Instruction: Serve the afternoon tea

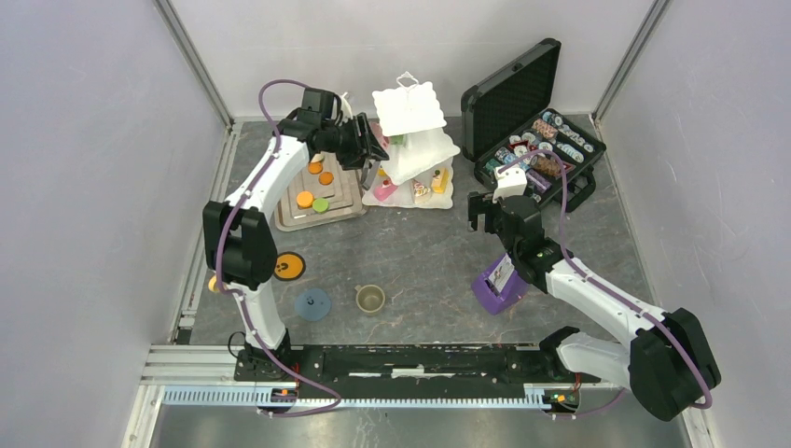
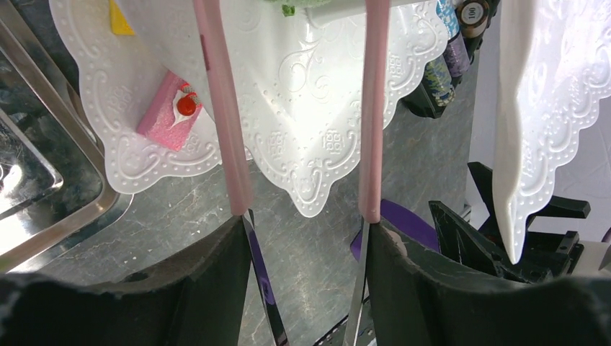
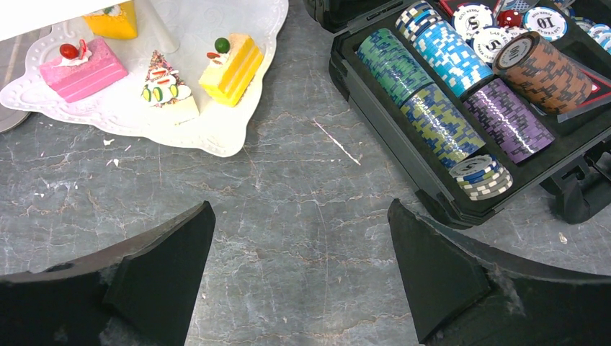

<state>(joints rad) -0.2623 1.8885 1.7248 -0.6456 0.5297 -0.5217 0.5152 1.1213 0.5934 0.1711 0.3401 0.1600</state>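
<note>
The table [image 1: 420,257] has a dark grey top with pale veins like marble. In the right wrist view some small white crumbs and one thin pale scratch lie on it. Pale lilac-grey walls [image 1: 93,187] close it on the left, the back and the right, and a silver aluminium rail [image 1: 201,359] runs along the near edge, where both arm bases are fixed. The white three-tier scalloped stand [image 1: 415,140] is at the back of the table in the middle, between a flat metal tray [image 1: 347,207] on its left and an open black case of poker chips [image 1: 536,140] on its right. On its lowest plate lie a pink cake piece with a red berry [image 3: 76,71], a cream wedge [image 3: 171,97] and a yellow slice [image 3: 230,66]. The left gripper [image 2: 294,43] is at the left side of the stand. It holds a pair of tongs between its black jaws; their long pink parts [image 2: 223,108] are apart and nothing is pinched between them where they show, though the tips leave the picture. The right gripper [image 3: 299,209] hovers over bare table between stand and case, its black jaws spread wide and empty. Nearer the front are a small olive cup [image 1: 370,299], a round blue coaster [image 1: 312,304], an orange-and-black coaster [image 1: 289,267] and a purple card holder [image 1: 499,287].
</note>
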